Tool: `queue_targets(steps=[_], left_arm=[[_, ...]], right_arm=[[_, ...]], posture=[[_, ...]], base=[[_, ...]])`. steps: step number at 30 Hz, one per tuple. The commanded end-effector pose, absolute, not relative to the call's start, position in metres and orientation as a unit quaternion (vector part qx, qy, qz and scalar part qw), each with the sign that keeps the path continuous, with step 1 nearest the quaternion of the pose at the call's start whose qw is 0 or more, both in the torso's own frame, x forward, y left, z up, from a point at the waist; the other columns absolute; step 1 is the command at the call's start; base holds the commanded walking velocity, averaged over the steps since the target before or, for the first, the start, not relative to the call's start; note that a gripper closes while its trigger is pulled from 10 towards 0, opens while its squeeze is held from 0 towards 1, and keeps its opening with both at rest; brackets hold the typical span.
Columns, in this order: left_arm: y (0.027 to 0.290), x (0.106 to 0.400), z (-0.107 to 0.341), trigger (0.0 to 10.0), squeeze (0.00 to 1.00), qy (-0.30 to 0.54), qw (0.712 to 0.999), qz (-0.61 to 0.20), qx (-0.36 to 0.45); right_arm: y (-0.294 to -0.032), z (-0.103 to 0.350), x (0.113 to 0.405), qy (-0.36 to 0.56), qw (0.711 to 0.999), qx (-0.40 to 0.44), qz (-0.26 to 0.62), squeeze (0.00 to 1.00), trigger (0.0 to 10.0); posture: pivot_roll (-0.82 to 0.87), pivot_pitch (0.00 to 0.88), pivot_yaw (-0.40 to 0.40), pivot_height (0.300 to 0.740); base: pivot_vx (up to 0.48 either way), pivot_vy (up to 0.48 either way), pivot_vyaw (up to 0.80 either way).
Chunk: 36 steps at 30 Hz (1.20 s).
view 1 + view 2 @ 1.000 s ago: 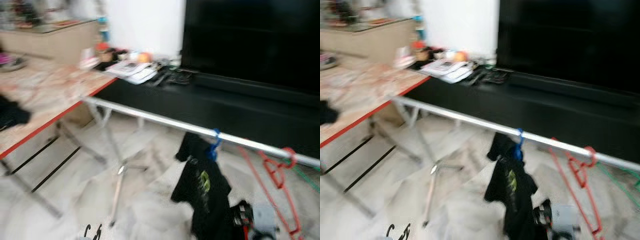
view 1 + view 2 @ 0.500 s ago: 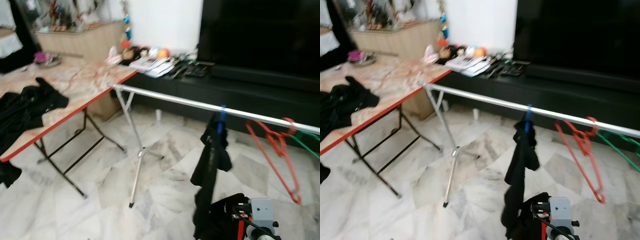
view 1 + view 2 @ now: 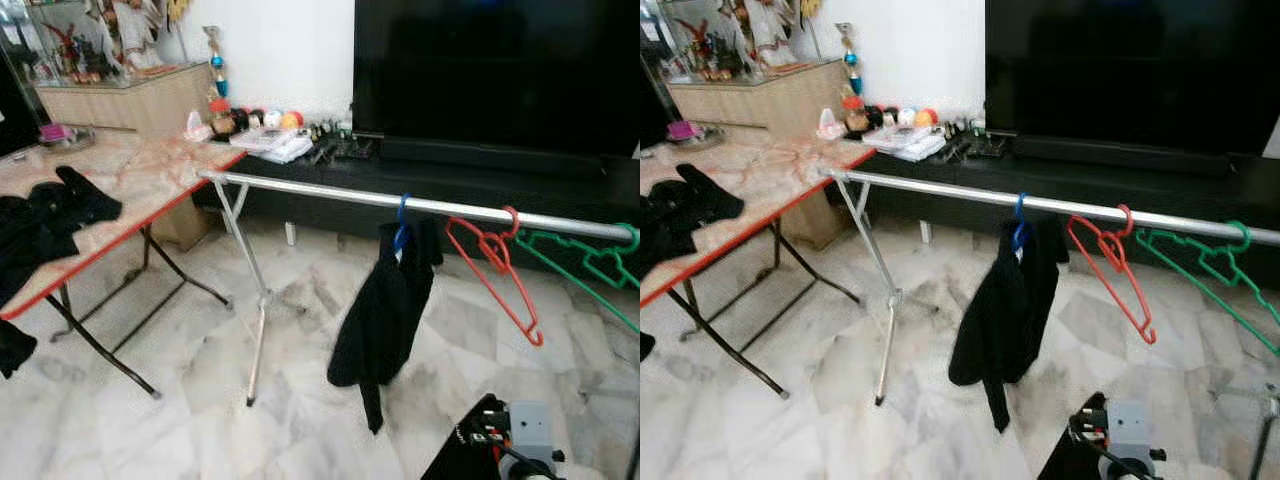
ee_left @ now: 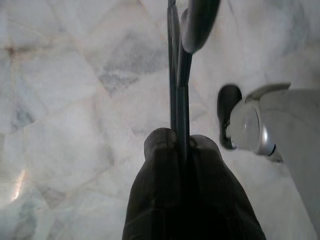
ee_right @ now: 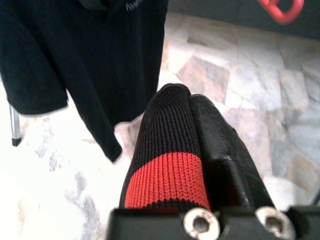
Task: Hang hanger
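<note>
Left wrist view shows you the left gripper point(image 4: 180, 145) clamped on a thin hanger point(image 4: 176, 75); right gripper point(image 5: 187, 107) fingers together.

A blue hanger point(image 3: 401, 222) hooks over the silver rail point(image 3: 320, 189) near its middle, carrying a black garment point(image 3: 383, 307) that droops toward the marble floor. Just beside it, toward the rail's right end, an empty red hanger point(image 3: 492, 270) hangs tilted, its long side slanting down to the right. Farther along, at the rail's right end, a green hanger point(image 3: 585, 260) hangs empty, tilted the same way.
</note>
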<state>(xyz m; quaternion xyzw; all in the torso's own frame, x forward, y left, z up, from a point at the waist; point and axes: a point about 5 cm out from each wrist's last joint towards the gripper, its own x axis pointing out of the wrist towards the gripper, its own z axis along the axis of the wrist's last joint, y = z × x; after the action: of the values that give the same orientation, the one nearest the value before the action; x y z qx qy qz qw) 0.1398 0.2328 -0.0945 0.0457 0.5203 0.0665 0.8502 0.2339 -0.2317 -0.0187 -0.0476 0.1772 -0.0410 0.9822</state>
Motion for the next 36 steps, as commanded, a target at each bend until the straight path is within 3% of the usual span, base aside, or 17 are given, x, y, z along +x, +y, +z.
queue_targets(steps=[1,8,16,36], left_arm=[[0.2335,0.1462,-0.0920,10.0,0.00,0.513,0.854,0.063,0.055],[0.2328,0.1445,-0.0927,10.0,0.00,0.514,0.854,0.060,0.059],[0.2313,0.1426,-0.0937,10.0,0.00,0.516,0.853,0.060,0.051],[0.2312,0.1407,-0.0945,10.0,0.00,0.519,0.851,0.060,0.051]], right_arm=[[-0.2352,-0.0154,0.2365,0.171,0.983,-0.050,-0.045,0.00,10.0],[-0.2345,-0.0156,0.2363,0.171,0.983,-0.050,-0.044,0.00,10.0],[-0.2342,-0.0144,0.2371,0.166,0.984,-0.051,-0.042,0.00,10.0],[-0.2337,-0.0142,0.2381,0.165,0.984,-0.044,-0.047,0.00,10.0]], posture=[[0.01,0.000,0.020,0.740],[0.00,0.000,0.022,0.740],[0.00,0.000,0.022,0.740],[0.01,0.000,0.024,0.740]], base=[[0.000,0.000,-0.80],[0.000,0.000,-0.80],[0.000,0.000,0.00],[0.000,0.351,0.00]])
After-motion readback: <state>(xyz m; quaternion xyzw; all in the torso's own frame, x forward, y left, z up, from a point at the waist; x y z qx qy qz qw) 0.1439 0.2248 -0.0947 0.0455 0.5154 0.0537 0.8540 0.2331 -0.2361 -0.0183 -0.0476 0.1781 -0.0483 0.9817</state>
